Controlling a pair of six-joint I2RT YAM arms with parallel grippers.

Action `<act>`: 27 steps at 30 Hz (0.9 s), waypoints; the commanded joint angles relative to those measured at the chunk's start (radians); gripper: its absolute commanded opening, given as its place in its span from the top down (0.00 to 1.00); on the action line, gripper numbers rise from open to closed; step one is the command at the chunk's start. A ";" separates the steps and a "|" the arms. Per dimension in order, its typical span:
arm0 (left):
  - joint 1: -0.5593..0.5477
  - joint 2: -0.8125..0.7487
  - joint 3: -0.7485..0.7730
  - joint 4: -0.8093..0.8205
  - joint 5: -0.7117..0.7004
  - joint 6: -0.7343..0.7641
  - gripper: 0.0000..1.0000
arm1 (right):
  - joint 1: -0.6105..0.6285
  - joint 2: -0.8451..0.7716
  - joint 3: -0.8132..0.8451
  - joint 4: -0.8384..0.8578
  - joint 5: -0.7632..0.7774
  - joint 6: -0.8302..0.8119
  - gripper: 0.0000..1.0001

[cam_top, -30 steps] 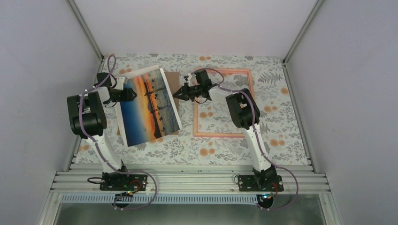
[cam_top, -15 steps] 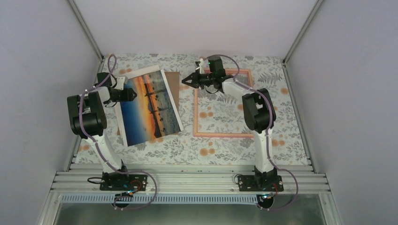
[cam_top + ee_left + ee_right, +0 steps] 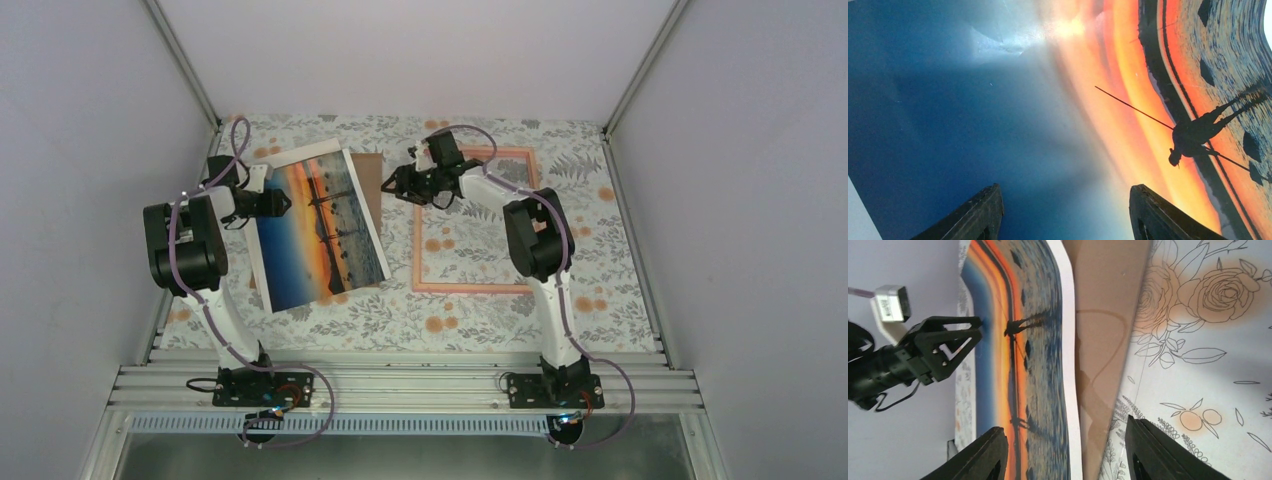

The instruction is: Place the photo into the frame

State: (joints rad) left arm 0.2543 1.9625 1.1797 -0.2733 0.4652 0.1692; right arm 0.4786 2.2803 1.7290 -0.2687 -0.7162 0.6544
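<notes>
The photo, an orange sunset over blue water with a white border, lies at the left of the table on top of a brown cardboard board. It fills the left wrist view. My left gripper is at the photo's left edge, open, its fingertips just over the blue part of the print. The pink frame lies flat to the right. My right gripper hovers open between the board and the frame's far-left corner, with nothing between its fingers. The right wrist view shows the photo and the board.
A floral tablecloth covers the table. Grey walls and metal rails close in both sides and the back. The left gripper also appears in the right wrist view, at the photo's far edge.
The right gripper went from shut to open. It swung back toward the frame's top edge, then came forward and left again. The left arm and photo stayed put.
</notes>
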 commanded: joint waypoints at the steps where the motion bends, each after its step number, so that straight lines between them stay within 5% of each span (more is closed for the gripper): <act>1: -0.014 0.052 -0.051 -0.093 -0.061 0.001 0.36 | 0.041 0.075 0.059 -0.110 0.141 -0.030 0.43; 19: -0.069 0.058 -0.057 -0.088 -0.110 0.004 0.38 | 0.043 0.237 0.131 -0.210 0.270 -0.047 0.48; 27: -0.078 0.066 -0.063 -0.085 -0.112 0.006 0.40 | 0.036 0.299 0.097 -0.153 0.141 0.005 0.70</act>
State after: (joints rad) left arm 0.1940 1.9587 1.1721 -0.2413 0.3550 0.1757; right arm 0.5087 2.4588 1.8828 -0.3294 -0.6090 0.6369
